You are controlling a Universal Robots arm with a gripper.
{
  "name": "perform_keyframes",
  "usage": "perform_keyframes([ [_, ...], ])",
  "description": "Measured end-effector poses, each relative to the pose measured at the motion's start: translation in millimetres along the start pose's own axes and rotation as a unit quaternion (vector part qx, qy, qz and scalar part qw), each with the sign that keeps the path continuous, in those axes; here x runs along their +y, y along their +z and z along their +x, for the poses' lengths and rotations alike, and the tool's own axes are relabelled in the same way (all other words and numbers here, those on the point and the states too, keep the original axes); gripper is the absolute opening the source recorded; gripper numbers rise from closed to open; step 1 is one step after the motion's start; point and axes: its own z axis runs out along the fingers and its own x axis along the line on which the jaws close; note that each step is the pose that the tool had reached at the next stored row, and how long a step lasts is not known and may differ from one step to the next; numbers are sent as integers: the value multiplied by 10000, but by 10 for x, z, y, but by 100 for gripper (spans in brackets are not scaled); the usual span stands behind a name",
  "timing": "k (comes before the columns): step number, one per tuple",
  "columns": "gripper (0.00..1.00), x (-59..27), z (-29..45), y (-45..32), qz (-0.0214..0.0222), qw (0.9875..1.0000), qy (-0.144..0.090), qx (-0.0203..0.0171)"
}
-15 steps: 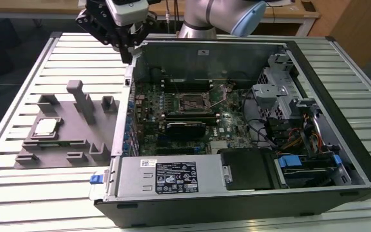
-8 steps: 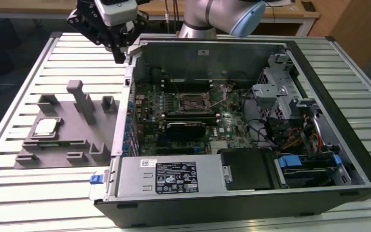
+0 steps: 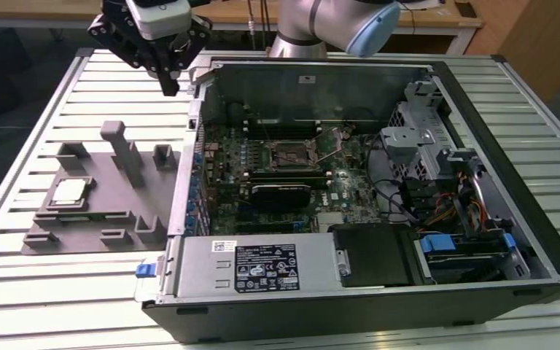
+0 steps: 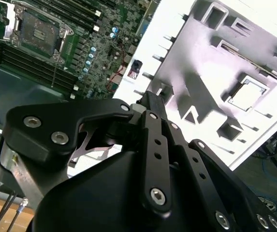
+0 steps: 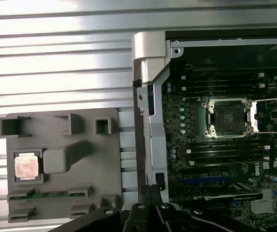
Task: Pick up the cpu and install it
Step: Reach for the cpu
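My tool (image 3: 170,87) hangs clenched and empty, with the cpu (image 3: 69,191) at seven o'clock in the exterior view, so descending unopened it may strike the cpu.

My slatted metal bench (image 3: 27,292), grey fixture plate (image 3: 105,208) lying flat toward the exterior view's left, open computer case (image 3: 358,310) just beside it, toward the right.

Lighting: glare is washing out the grey fixture (image 4: 203,53) in the second wrist view; its posts are casting shadows.
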Motion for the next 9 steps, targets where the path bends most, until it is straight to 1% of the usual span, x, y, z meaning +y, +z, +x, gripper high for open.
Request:
perform_keyframes([
  [9,11,-11,145,-2,0,10000,0,0],
])
